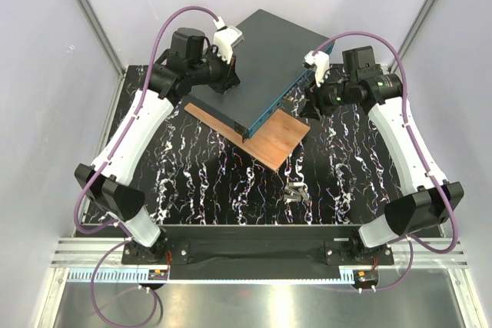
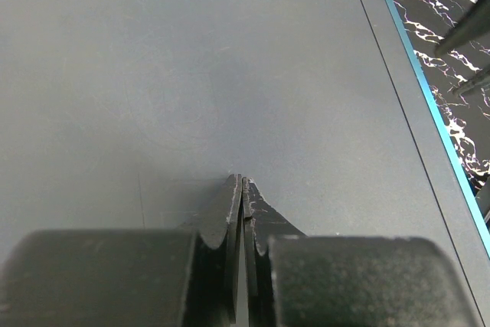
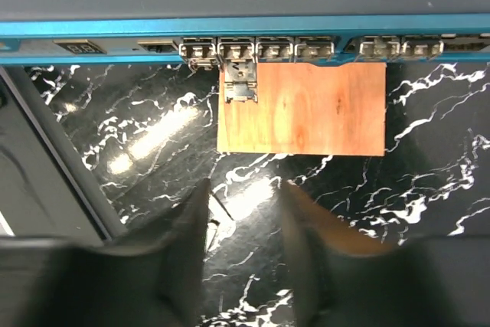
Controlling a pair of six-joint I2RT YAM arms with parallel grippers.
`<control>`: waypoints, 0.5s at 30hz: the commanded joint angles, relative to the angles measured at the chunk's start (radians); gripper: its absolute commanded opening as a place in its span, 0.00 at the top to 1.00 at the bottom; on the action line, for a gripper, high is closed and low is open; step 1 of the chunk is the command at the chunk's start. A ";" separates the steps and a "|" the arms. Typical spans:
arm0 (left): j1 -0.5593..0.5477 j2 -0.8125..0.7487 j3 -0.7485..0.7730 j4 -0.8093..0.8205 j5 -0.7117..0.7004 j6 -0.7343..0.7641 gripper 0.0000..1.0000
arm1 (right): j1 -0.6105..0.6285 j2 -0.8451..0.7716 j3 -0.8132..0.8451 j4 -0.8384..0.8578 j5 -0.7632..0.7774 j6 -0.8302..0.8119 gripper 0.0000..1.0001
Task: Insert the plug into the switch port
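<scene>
The right gripper point(image 3: 243, 246), half open and empty, hovers over the glossy marbled black table point(image 3: 429, 151). The left gripper point(image 2: 243, 189), pinched shut, touches the flat matte grey-teal switch box point(image 2: 191, 74). The small silver plug point(image 3: 239, 86) sits at its port row.

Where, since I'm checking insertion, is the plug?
Right wrist view: the plug sits at the second port from left on the switch, over the wooden board.

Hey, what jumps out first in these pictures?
The dark switch lying askew on a wooden board mid-table, the shut left gripper on its top. At its teal port row, a small plug sits at a port, the open right gripper just before it.
</scene>
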 commanded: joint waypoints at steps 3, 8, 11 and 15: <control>-0.002 -0.036 0.008 0.038 0.016 -0.004 0.95 | -0.008 -0.008 0.028 0.053 -0.020 0.073 0.81; -0.001 -0.036 0.008 0.038 0.013 -0.004 0.95 | -0.008 0.052 0.099 0.062 -0.066 0.128 0.95; -0.001 -0.039 0.004 0.039 0.016 -0.003 0.95 | -0.005 0.076 0.120 0.080 -0.070 0.148 0.98; 0.001 -0.042 -0.005 0.043 0.015 0.004 0.96 | -0.005 0.107 0.145 0.088 -0.086 0.164 1.00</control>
